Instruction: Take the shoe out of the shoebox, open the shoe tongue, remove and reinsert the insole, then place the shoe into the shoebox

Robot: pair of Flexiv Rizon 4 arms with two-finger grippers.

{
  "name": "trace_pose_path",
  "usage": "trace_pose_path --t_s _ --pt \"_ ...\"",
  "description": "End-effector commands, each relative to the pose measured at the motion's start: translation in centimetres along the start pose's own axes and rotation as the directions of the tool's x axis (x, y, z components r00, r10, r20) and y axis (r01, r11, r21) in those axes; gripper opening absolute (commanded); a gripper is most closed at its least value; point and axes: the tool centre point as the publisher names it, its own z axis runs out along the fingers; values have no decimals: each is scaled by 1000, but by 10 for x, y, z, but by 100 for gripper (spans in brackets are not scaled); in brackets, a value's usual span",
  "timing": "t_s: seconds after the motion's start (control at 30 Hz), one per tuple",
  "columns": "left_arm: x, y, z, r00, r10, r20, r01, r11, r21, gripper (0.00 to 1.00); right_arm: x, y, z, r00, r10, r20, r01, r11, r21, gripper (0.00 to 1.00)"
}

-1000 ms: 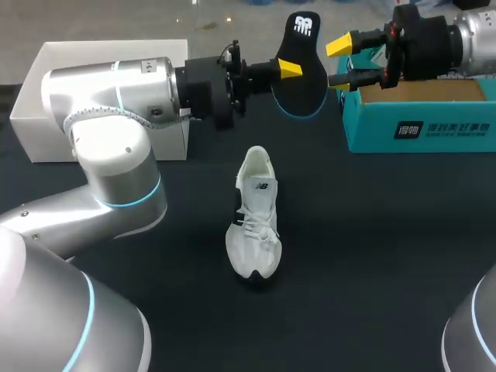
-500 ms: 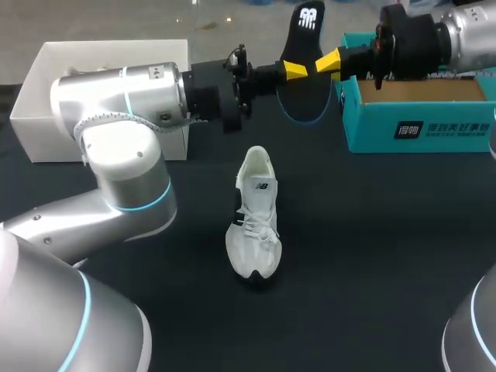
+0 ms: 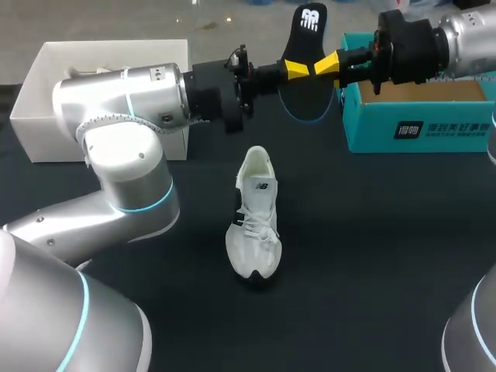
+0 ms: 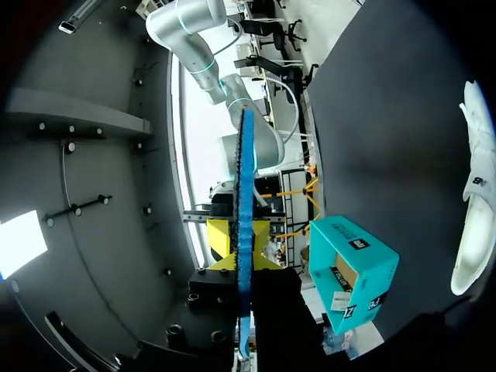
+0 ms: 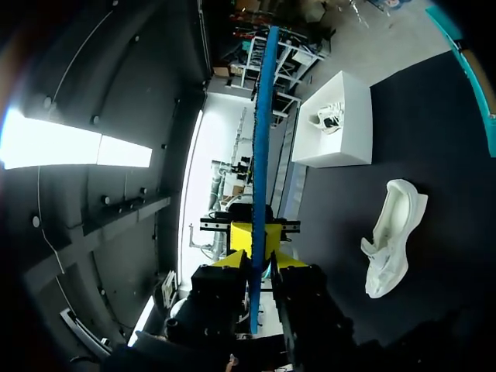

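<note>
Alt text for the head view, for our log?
The left gripper and right gripper hold a black insole upright from opposite sides. Nearer the camera a white shoe lies on the dark table, with a white box at left and a teal shoebox at right.

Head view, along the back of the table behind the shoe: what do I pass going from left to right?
white box → left gripper → insole, held upright between both grippers → right gripper → teal shoebox

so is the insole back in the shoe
No, the insole is up in the air, well clear of the shoe lying on the table.
</note>
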Motion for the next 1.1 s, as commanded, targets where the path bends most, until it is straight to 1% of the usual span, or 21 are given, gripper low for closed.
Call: trace_pose_path --t_s 0.03,0.13,0.2,0.33,0.5,0.53,0.57,0.6,0.67,0.73,0.8,0.87,0.93,1.07,1.1 --pt "-1 2 4 1000 5 5 -5 1000 -7 0 0 0 3 1000 1 -1 -1 1000 -3 21" --pt "-1 4 5 1000 10 10 -10 1000 -13 0 1 0 5 1000 3 -4 -3 1000 -4 20" --pt "-1 5 5 1000 12 13 -12 1000 -15 0 0 0 5 1000 5 -6 -5 1000 -5 17" --pt "-2 4 7 999 6 32 -5 1000 -16 0 -3 -1 7 1000 18 -15 -18 1000 -10 0" --pt "-2 5 5 999 -5 35 6 1000 -19 0 -4 -2 7 1000 17 -20 -17 999 -27 0" --pt "-2 6 3 999 -6 33 7 1000 -20 14 -3 -2 6 1000 12 -23 -13 999 -33 0" --pt "-1 7 -1 1000 1 18 0 1000 -25 73 -1 -2 5 1000 5 -25 -6 999 -38 0" --pt "-1 8 -4 1000 -3 17 4 1000 -25 100 0 -2 4 1000 0 -25 -1 999 -42 0" --pt "-2 9 -14 1000 -9 20 10 999 -31 100 2 -1 2 1000 -8 -23 7 999 -49 0" --pt "-4 9 -27 1000 -13 20 13 1000 -1 100 2 0 0 1000 -12 -22 11 998 -54 0" --pt "-6 10 -44 1000 -19 -3 19 999 27 100 2 1 -3 1000 -17 -19 16 998 -59 0" --pt "-9 10 -57 999 -29 -18 30 998 56 100 1 2 -4 1000 -19 -15 18 998 -59 0" --pt "-12 9 -77 997 -48 -53 54 993 109 100 1 2 -5 1000 -24 -9 23 998 -56 0" --pt "-16 9 -109 993 -54 -101 72 982 176 100 0 2 -6 1000 -30 0 30 998 -53 0" --pt "-17 9 -116 993 -38 -113 61 975 211 100 0 2 -6 1000 -31 1 31 998 -53 0"
